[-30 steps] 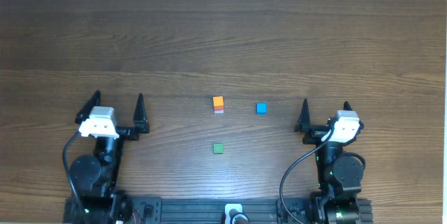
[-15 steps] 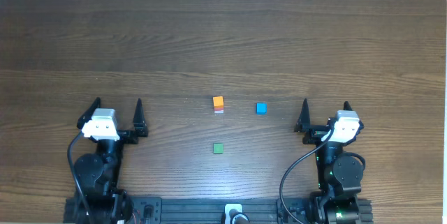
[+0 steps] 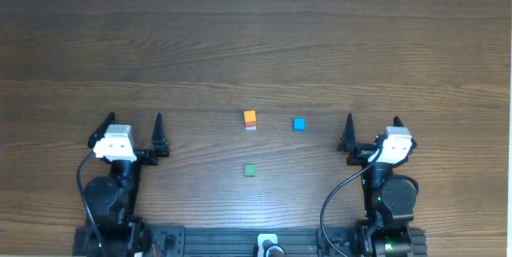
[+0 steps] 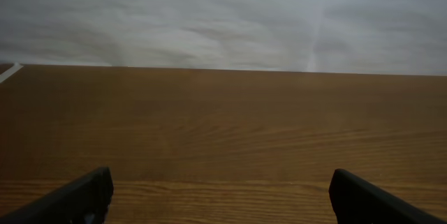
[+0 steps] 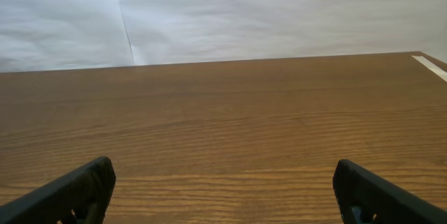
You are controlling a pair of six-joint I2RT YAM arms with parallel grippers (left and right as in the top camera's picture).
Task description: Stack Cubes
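Note:
In the top view an orange cube [image 3: 250, 117] rests on a pale pink cube [image 3: 251, 127] near the table's middle. A blue cube [image 3: 299, 124] lies just to their right, and a green cube [image 3: 250, 170] sits nearer the arms. My left gripper [image 3: 134, 121] hangs open at the left, well away from the cubes, with its dark fingertips [image 4: 77, 196] wide apart over bare wood. My right gripper [image 3: 373, 124] is open too, to the right of the blue cube, with its fingertips [image 5: 73, 189] spread over bare wood.
The wooden table [image 3: 256, 41] stretches far beyond the cubes. A white wall [image 5: 279, 15] stands behind the table's far edge in both wrist views. The arms' bases [image 3: 264, 241] line the near edge.
My left gripper has drawn back slightly toward its base. The right arm and the cubes have not moved.

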